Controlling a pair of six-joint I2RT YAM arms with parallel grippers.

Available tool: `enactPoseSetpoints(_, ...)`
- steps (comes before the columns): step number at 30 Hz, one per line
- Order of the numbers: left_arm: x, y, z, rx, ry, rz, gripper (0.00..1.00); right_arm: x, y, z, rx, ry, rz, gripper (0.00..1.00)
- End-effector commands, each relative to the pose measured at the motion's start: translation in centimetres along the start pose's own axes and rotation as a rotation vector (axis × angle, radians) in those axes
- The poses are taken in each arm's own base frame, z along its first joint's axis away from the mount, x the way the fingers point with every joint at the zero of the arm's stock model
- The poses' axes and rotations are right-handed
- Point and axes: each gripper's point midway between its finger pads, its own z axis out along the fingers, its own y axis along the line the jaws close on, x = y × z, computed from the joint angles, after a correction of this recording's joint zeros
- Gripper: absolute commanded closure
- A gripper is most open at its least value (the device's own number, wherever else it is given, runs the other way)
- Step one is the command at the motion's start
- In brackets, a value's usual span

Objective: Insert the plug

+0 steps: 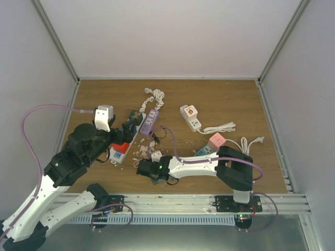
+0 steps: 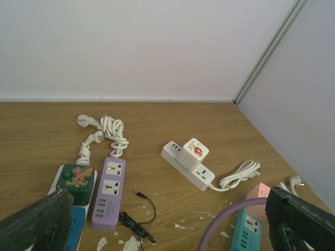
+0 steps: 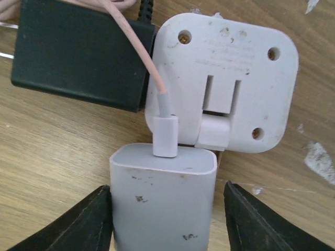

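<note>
In the right wrist view a white charger block (image 3: pixel 162 201) stands on the wood between my right gripper's (image 3: pixel 167 214) jaws. The left finger (image 3: pixel 78 225) touches its side; the right finger (image 3: pixel 261 225) stands clear with a gap. A pale cable (image 3: pixel 166 133) is plugged into the charger's top. In the top view the right gripper (image 1: pixel 152 171) sits low at the table's front centre. My left gripper (image 2: pixel 167 230) is wide open and empty, above the left strips (image 1: pixel 128 129). A purple power strip (image 2: pixel 109 192) lies ahead of it.
A white square adapter (image 3: pixel 230 78) and a black adapter (image 3: pixel 78 52) lie just beyond the charger. A white strip with a cube (image 2: pixel 188 166), a teal strip (image 2: pixel 246 232) with a pink cube, a green adapter (image 2: pixel 76 180), a black cable (image 2: pixel 136 219) and paper scraps lie around.
</note>
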Motion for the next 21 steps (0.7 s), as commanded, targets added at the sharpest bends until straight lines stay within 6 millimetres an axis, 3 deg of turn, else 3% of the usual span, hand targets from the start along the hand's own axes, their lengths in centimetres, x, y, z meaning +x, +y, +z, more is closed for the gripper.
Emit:
enactPoseSetpoints(1,-0.8,-0.3,0.0,0.018,-0.043,-0.021,0.01,-0.8,1.1,-0.6,-0.068,-0.023,-0.005,0.44)
enactPoseSetpoints(12,-0.7,-0.1,-0.2,0.013,-0.041,-0.023,0.01,-2.2,0.5,-0.6,-0.033,-0.075,-0.029,0.54)
enactPoseSetpoints(15,-0.7,-0.1,-0.2,0.013,-0.04,-0.027,0.01,-4.0,0.5,-2.4,-0.051,-0.156,-0.028,0.54)
enactPoseSetpoints(21,-0.4,-1.0,0.3,0.055,-0.02,-0.042,0.01,-9.2,-0.4,-8.5,-0.177,-0.381,-0.005,0.52)
